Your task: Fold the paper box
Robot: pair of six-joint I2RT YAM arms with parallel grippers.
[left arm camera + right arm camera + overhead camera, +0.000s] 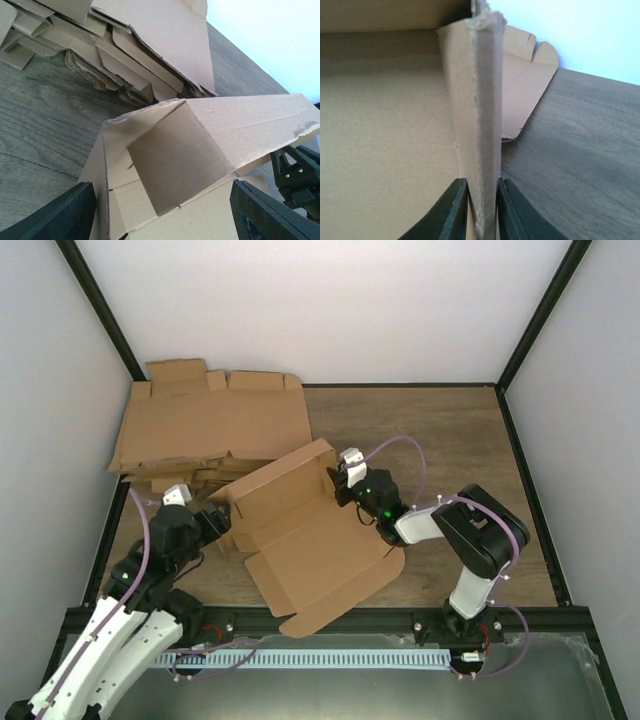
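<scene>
The paper box point(300, 530) lies half formed in the middle of the table, its long back wall raised and its lid panel flat toward the near edge. My right gripper point(340, 480) is at the box's right end. In the right wrist view the right gripper point(482, 210) is shut on the upright folded side wall point(475, 100), one finger on each face. My left gripper point(215, 523) is at the box's left end. It stands open point(162, 220), fingers point(60, 215) wide apart, looking into the raised corner of the box point(200, 150) and holding nothing.
A pile of flat cardboard blanks point(210, 430) lies at the back left, right behind the box, and shows in the left wrist view as the pile point(140, 50). Bare wooden table point(450, 440) extends to the right. White walls and a black frame surround the table.
</scene>
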